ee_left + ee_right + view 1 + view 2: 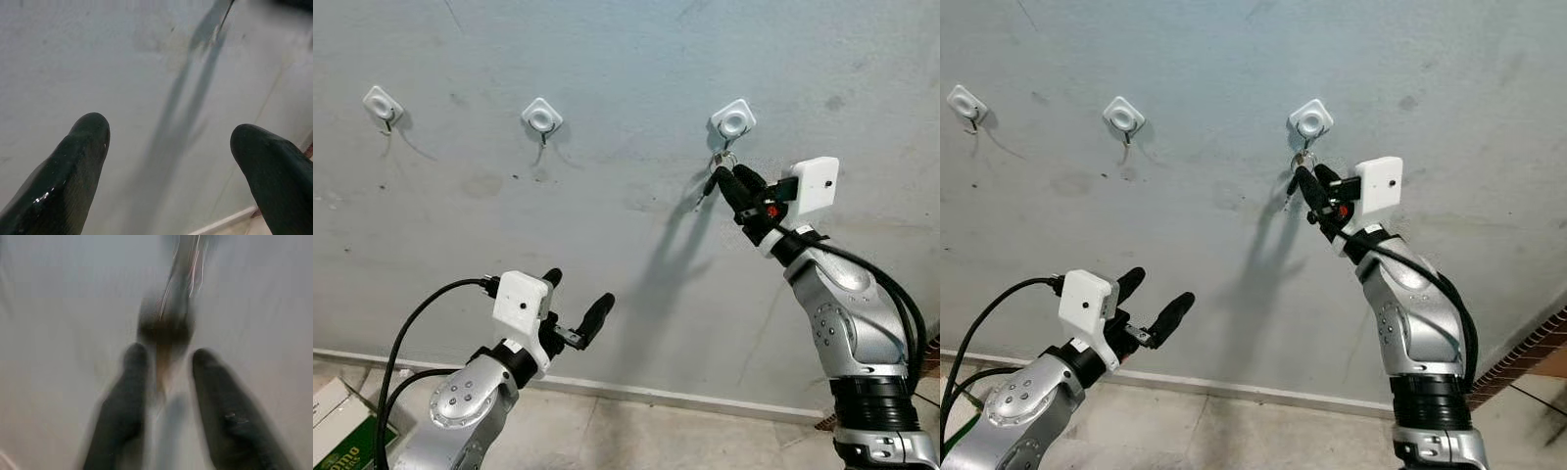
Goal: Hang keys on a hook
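Three white hooks are fixed on the grey wall. The keys hang by their ring under the right hook, with a dark key drooping to the left. My right gripper is raised right below that hook, its fingertips at the keys. In the blurred right wrist view the two fingers stand a little apart and the dark key head lies just beyond their tips. My left gripper is held low and to the left, open, pointing at bare wall, with nothing between its fingers.
The middle hook and left hook carry nothing. A white skirting board runs along the wall's foot above a tiled floor. A green and white box lies at the lower left. Brickwork edges the wall on the right.
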